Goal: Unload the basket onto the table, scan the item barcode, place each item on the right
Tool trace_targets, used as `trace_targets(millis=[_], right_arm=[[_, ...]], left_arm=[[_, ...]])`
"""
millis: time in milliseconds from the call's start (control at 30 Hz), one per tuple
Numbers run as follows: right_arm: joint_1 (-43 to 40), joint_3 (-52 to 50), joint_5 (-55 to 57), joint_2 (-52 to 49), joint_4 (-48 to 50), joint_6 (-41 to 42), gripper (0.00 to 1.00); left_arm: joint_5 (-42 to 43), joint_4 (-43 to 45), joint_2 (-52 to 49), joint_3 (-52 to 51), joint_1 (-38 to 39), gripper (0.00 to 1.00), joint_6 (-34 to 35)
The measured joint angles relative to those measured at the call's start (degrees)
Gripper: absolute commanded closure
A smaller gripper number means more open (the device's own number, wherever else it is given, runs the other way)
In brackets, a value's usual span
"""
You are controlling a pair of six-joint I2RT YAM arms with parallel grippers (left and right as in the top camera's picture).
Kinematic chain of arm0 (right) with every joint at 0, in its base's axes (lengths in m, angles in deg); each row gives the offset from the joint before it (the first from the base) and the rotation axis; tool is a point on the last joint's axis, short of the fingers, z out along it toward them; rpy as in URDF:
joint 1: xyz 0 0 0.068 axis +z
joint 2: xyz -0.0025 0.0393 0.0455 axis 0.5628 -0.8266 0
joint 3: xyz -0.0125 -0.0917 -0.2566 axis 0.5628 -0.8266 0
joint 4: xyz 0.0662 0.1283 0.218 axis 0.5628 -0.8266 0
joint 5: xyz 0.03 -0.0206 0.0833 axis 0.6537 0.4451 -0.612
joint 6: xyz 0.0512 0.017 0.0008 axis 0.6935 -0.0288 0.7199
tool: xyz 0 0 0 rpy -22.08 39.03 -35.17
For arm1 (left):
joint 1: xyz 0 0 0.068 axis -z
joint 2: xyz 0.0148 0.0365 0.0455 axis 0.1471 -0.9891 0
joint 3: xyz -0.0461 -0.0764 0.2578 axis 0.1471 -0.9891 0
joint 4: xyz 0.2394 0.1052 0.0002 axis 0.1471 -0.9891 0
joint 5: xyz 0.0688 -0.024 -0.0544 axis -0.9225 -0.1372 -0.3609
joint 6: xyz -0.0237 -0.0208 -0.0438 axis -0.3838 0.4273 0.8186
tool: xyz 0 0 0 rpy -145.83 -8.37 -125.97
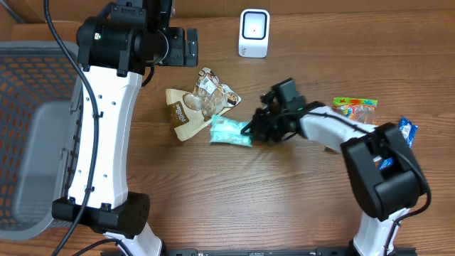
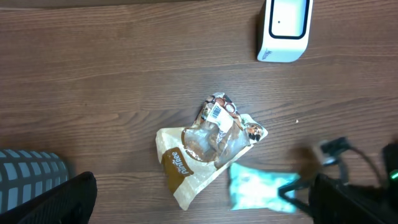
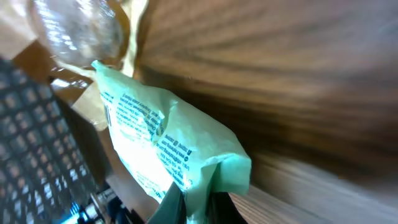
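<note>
A pale green packet point(image 1: 229, 132) with dark print lies mid-table, and my right gripper point(image 1: 254, 129) is shut on its right end. In the right wrist view the packet point(image 3: 161, 137) is pinched at its crimped edge between the fingers point(image 3: 171, 208) of the right gripper point(image 3: 199, 202). The white scanner point(image 1: 254, 33) stands at the table's back edge. My left gripper point(image 1: 181, 46) hovers high at the back, open and empty. In its wrist view the left gripper point(image 2: 202, 193) spans wide above the green packet point(image 2: 258, 190) and the scanner point(image 2: 285, 28).
A brown snack bag point(image 1: 199, 107) with a clear window lies just left of the green packet, touching it. A colourful sweets packet point(image 1: 355, 107) and a blue packet point(image 1: 407, 130) lie at the right. A grey mesh basket point(image 1: 35, 142) fills the left side.
</note>
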Motion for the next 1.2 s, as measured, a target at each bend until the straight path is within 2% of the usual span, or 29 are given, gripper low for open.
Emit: trace_targets(millis=[167, 400, 733, 967, 1067, 1200], right_arm=[[-9.1, 0.0, -7.8, 6.7, -7.6, -19.1, 0.96], [-15.7, 0.0, -8.3, 19.6, -16.8, -31.4, 0.96], [-15.9, 0.0, -2.7, 28.9, -21.4, -36.7, 0.96], [-15.8, 0.0, -0.9, 29.5, -14.6, -37.0, 0.96], [-15.1, 0.0, 6.0, 29.5, -10.5, -37.1, 0.96], [-11.4, 0.0, 21.4, 29.5, -4.5, -37.1, 0.96]], left_arm=[[0.0, 0.0, 0.0, 0.0, 0.0, 0.00, -0.1], [0.0, 0.0, 0.0, 0.0, 0.0, 0.01, -0.2], [0.0, 0.0, 0.0, 0.0, 0.0, 0.01, -0.2], [0.0, 0.0, 0.0, 0.0, 0.0, 0.00, -0.2], [0.0, 0.0, 0.0, 0.0, 0.0, 0.00, -0.2], [0.0, 0.0, 0.0, 0.0, 0.0, 0.00, -0.2]])
